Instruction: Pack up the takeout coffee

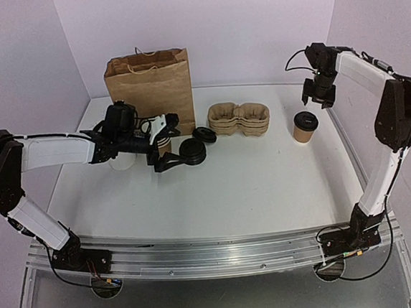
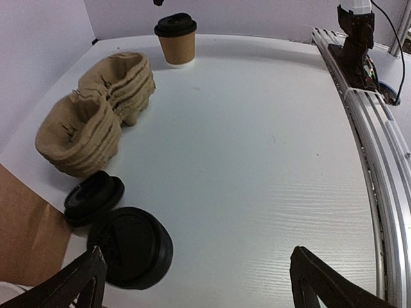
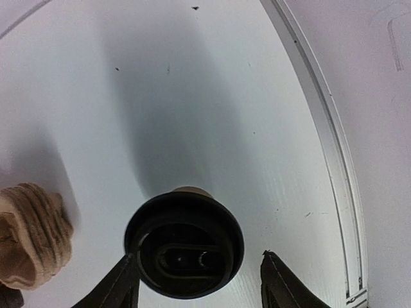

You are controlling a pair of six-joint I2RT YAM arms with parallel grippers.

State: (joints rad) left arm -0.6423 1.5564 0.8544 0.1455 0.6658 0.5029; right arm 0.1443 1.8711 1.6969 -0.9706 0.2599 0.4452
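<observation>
While the lidded takeout coffee [image 1: 305, 126] stands upright at the bench's [image 1: 251, 186] far right, the right end effector [image 1: 318, 102] hangs above it, fingers apart; the left end effector [image 1: 167, 143] gapes wide beside loose black lids [image 1: 192, 150].

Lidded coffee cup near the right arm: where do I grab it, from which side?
Probably the brown wall just under the black lid, from above: the cup stands upright, clear of the carriers, and the wider lid should resist slipping.
</observation>
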